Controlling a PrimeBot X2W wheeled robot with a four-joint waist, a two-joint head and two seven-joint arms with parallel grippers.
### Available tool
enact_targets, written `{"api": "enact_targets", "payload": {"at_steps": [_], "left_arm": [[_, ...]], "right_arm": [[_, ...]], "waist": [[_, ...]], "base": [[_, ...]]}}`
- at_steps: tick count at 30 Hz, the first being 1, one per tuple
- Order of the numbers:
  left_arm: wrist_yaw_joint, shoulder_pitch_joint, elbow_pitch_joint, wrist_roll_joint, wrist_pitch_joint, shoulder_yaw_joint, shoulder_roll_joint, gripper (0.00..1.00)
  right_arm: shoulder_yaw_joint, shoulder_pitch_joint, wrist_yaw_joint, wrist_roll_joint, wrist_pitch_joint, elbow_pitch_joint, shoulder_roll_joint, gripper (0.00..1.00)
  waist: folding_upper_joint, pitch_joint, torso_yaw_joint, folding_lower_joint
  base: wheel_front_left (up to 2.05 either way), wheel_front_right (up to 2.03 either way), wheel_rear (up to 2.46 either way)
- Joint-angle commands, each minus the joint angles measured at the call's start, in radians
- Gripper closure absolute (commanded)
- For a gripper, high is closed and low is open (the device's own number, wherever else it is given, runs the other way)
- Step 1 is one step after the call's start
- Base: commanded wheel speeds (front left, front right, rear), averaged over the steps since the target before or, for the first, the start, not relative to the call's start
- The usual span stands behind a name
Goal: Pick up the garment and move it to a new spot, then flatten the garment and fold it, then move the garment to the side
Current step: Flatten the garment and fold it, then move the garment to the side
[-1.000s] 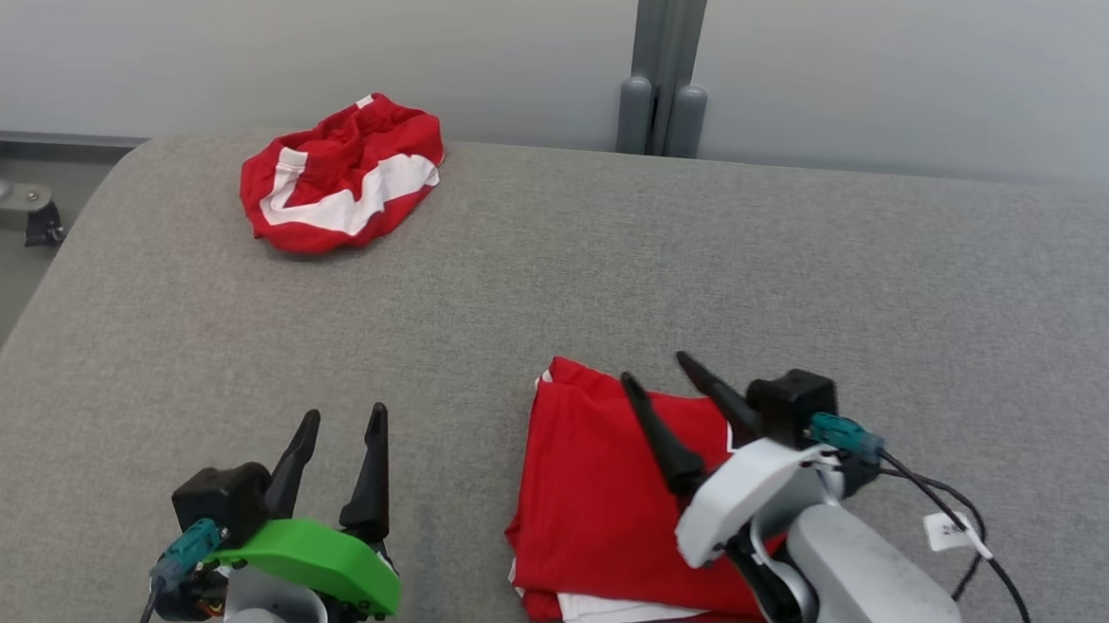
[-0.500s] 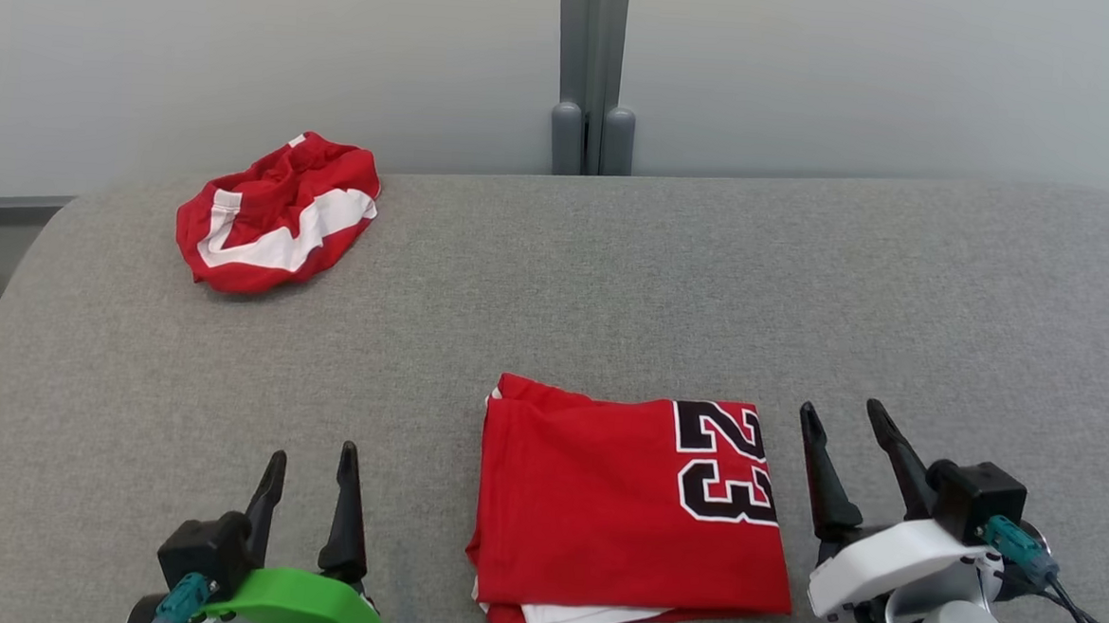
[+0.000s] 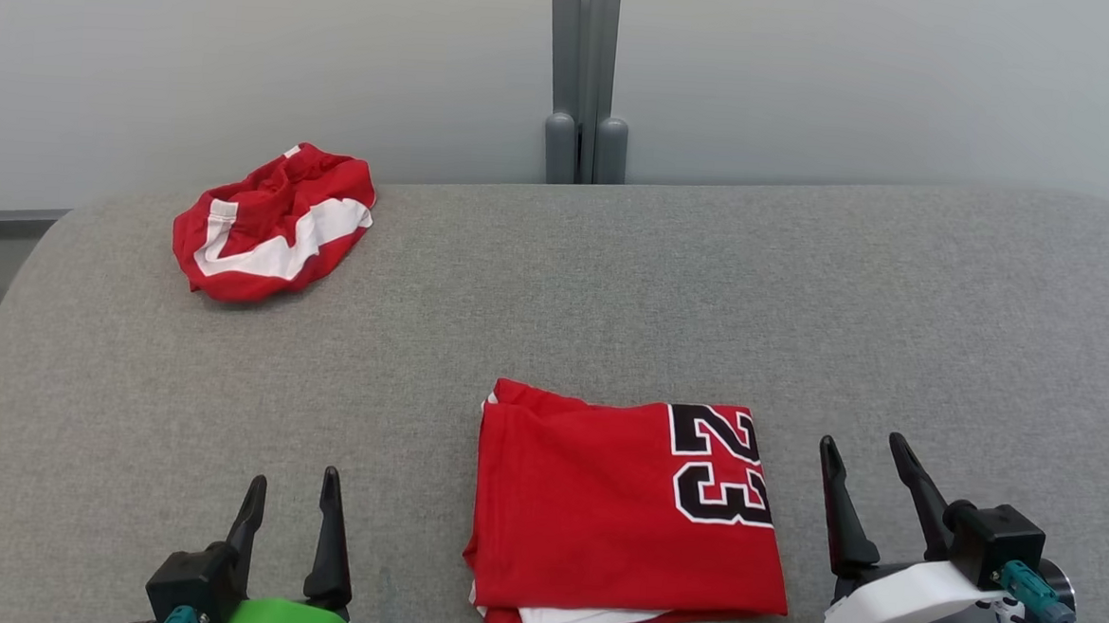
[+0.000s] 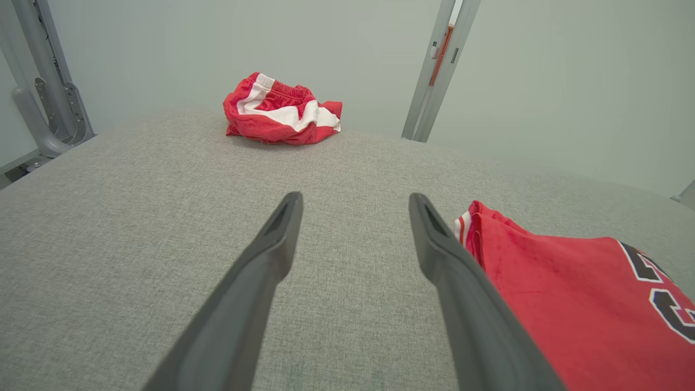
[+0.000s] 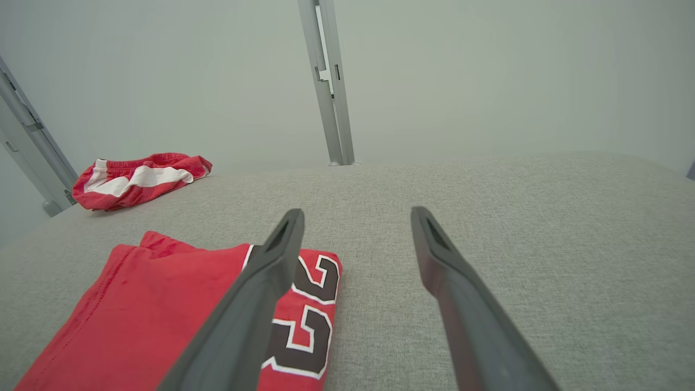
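Flanking the folded garment (image 3: 624,515) on the table (image 3: 613,286), your left gripper (image 3: 294,474) and right gripper (image 3: 861,438) hover, fingers spread and empty, seemingly poised to move it aside.

The table (image 3: 613,286) is wearing grey woven cloth, matt and slightly rough. The folded jersey (image 3: 582,512) is showing smooth matt red cloth with flat printed numbers. The crumpled shorts (image 3: 269,225) are showing red and white cloth with a faint sheen. The left gripper (image 3: 293,475) and right gripper (image 3: 861,438) are showing dark matt plastic fingers; the green cover (image 3: 291,621) and white shell (image 3: 900,600) are looking like smooth plastic. The post (image 3: 583,66) is looking like grey painted metal.
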State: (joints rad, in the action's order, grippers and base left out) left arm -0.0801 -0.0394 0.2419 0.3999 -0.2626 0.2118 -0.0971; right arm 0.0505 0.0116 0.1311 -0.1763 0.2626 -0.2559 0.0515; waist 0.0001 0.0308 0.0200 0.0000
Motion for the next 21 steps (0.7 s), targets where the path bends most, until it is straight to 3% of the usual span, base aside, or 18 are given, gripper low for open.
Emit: {"api": "enact_targets", "payload": {"at_steps": [1, 15, 21], "left_arm": [[0.006, -0.011, 0.000, -0.013, -0.003, -0.006, 0.004, 0.00], [0.041, -0.001, 0.018, -0.045, -0.003, -0.032, 0.030, 0.00], [0.051, 0.012, 0.029, -0.047, -0.003, -0.028, 0.036, 0.00]], "right_arm": [[0.002, -0.008, -0.001, 0.007, 0.003, -0.001, 0.000, 0.00], [-0.036, 0.020, -0.001, 0.037, -0.006, -0.058, 0.000, 0.00], [-0.025, 0.092, -0.001, -0.022, -0.191, -0.118, 0.029, 0.00]], "waist": [[-0.0001, 0.000, 0.002, 0.0000], [-0.0001, -0.008, 0.020, 0.0000], [-0.0001, -0.026, 0.047, 0.0000]], "base": [[0.00, 0.00, 0.00], [0.00, 0.00, 0.00], [0.00, 0.00, 0.00]]}}
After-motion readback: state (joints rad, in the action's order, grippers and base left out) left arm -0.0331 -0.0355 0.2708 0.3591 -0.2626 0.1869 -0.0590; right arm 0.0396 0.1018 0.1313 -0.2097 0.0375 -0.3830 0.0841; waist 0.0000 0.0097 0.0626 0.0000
